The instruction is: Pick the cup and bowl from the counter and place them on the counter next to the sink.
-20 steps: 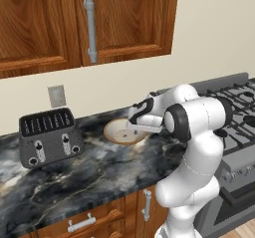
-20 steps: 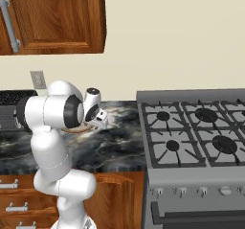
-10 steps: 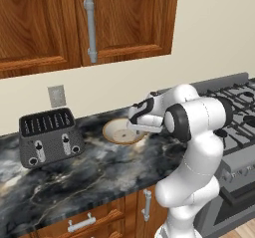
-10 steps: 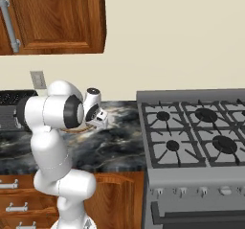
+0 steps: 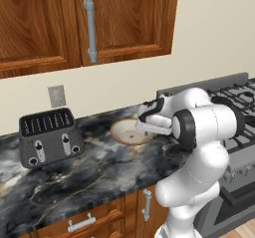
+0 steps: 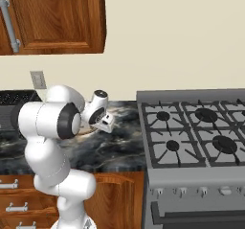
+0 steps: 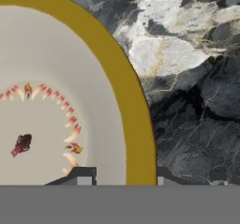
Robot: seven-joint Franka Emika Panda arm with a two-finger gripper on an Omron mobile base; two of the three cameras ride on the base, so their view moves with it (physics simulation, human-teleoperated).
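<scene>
At lower centre of the hand view, we see the gripper (image 7: pixel 123 174) straddling the bowl's tan rim, one fingertip inside, one outside. The bowl extends up-left, resting on the counter (image 7: pixel 197 78).

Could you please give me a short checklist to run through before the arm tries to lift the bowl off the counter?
1. Gripper lined up on the bowl rim: ok; in the hand view one fingertip sits inside the tan rim, the other outside it.
2. Jaws closed firmly on the rim: cannot tell; the contact is hidden at the frame bottom.
3. Bowl lying flat on the counter: ok.
4. Bowl free of contents: ok; the inside shows just its painted pattern.
5. Toaster clear of the lift path: ok; it stands apart from the bowl.
6. Stove clear of the arm: ok.
</scene>
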